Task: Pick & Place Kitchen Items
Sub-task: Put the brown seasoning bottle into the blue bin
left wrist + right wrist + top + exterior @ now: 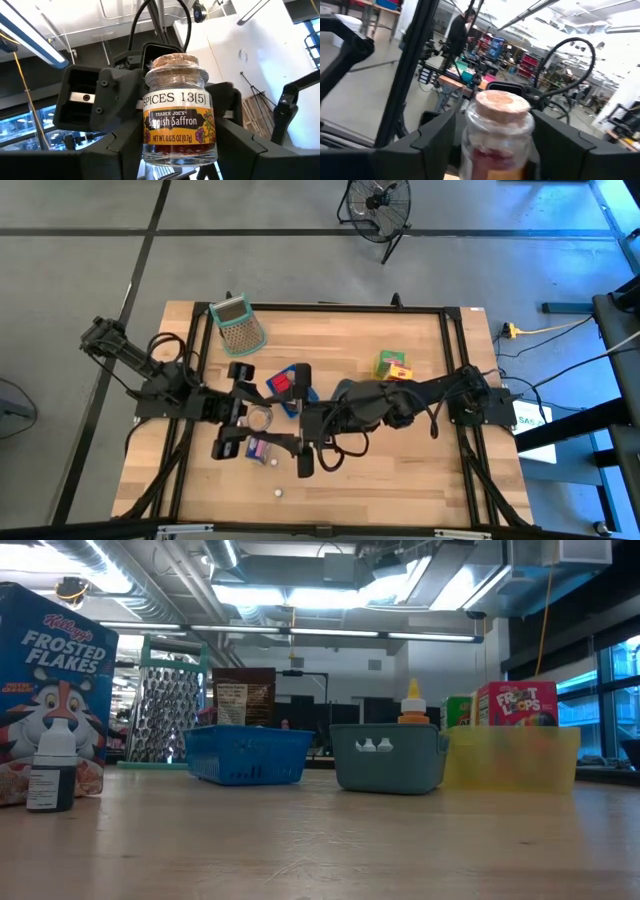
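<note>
Wooden tabletop point(400, 460) was spread beneath both arms. Between the left gripper point(165, 165) fingers a small saffron jar point(179, 120) was held upright, near table centre; the right gripper point(492, 150) was narrowed around it from three o'clock. Glass with a loose cork was judged light, slippery, fragile: best gripped at the body.

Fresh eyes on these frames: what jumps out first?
A small cork-topped saffron jar fills both wrist views, sitting between the left gripper fingers, with the right gripper flanking it too, near the table's middle; it looks like a handover. In the low view, a Frosted Flakes box looms at the left, with blue, teal and yellow trays lined up behind.
</note>
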`<action>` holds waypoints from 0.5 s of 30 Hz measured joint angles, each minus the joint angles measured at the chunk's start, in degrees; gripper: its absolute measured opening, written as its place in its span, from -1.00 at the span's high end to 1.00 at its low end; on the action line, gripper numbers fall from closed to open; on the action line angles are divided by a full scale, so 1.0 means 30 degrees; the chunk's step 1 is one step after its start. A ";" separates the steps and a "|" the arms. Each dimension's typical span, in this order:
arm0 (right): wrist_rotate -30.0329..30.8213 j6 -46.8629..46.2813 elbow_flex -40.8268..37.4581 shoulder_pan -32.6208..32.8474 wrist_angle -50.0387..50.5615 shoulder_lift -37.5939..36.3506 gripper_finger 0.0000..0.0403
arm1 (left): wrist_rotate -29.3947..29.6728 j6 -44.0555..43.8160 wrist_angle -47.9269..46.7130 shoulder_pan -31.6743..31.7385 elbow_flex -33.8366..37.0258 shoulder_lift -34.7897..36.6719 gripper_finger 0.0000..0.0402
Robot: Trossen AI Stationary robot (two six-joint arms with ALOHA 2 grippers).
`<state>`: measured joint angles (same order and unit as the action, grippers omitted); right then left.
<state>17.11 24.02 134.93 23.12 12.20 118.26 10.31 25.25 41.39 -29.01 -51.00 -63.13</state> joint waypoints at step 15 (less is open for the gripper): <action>-0.0929 -0.0893 0.0029 -0.0437 0.0663 -0.0036 0.07 | -0.0107 -0.0124 -0.0284 0.0218 0.0007 -0.0029 0.02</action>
<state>14.32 21.34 135.02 21.81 14.19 118.15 9.99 24.88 40.54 -28.36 -50.98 -63.22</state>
